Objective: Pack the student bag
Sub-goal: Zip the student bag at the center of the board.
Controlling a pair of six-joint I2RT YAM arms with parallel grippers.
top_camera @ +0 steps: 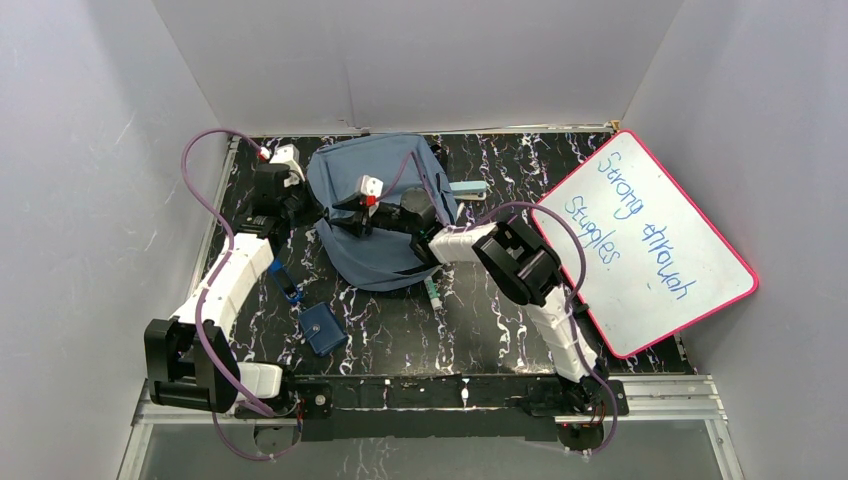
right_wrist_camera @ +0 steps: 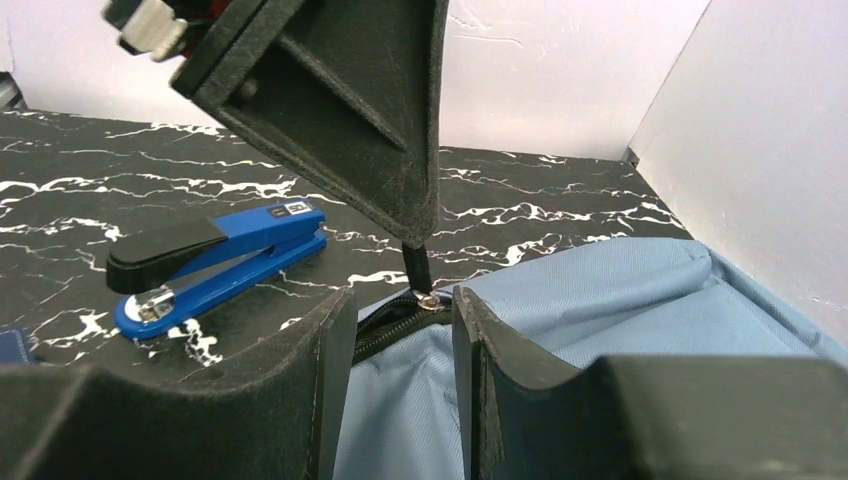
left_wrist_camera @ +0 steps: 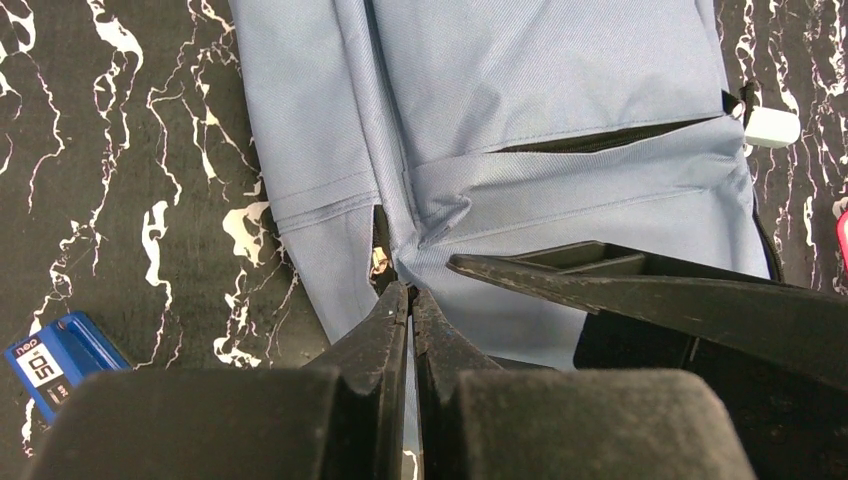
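The student bag (top_camera: 385, 262), a slate-blue backpack, lies at the middle back of the table. My left gripper (left_wrist_camera: 410, 292) is shut on the bag's black zipper pull (right_wrist_camera: 414, 262) at the bag's left edge. In the top view the left gripper (top_camera: 328, 212) reaches in from the left. My right gripper (right_wrist_camera: 404, 308) is open, its jaws standing either side of the bag fabric (right_wrist_camera: 620, 290) just below the zipper slider. From above, the right gripper (top_camera: 347, 222) meets the left one over the bag. One right finger (left_wrist_camera: 650, 295) crosses the left wrist view.
A blue stapler (top_camera: 286, 283) lies left of the bag, also seen as the stapler (right_wrist_camera: 220, 255). A dark-blue pouch (top_camera: 323, 329) sits nearer the front. A pink-framed whiteboard (top_camera: 645, 240) fills the right side. A light-blue item (top_camera: 468, 188) pokes out at the right of the bag. White walls enclose the table.
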